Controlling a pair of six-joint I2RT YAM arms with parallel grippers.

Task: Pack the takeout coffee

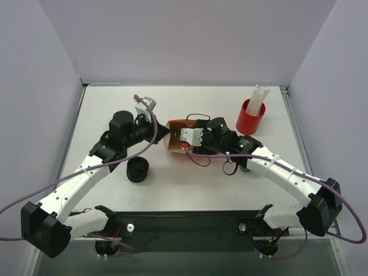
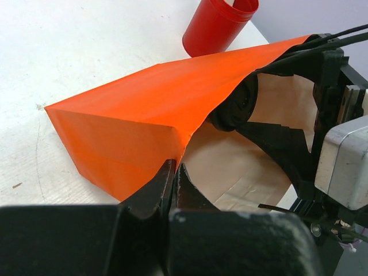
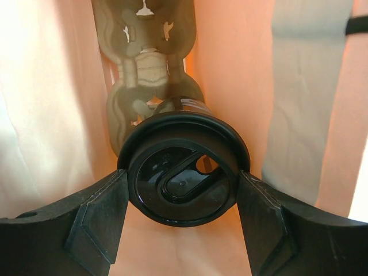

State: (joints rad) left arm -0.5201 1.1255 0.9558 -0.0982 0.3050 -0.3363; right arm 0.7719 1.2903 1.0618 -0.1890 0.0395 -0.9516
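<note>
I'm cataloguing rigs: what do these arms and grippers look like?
The left arm and right arm have white shells, black joints and black bases. A purple cable trails along each. The left gripper and right gripper are black, with wedge-shaped jaws.

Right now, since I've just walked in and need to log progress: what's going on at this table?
The left gripper is pinched shut on the mouth edge of the orange paper bag, which stands upright, and holds it open. The right gripper is inside the bag, clamped on the takeout coffee, fingers either side of its black top. The cup is in the bag but not yet released.
</note>
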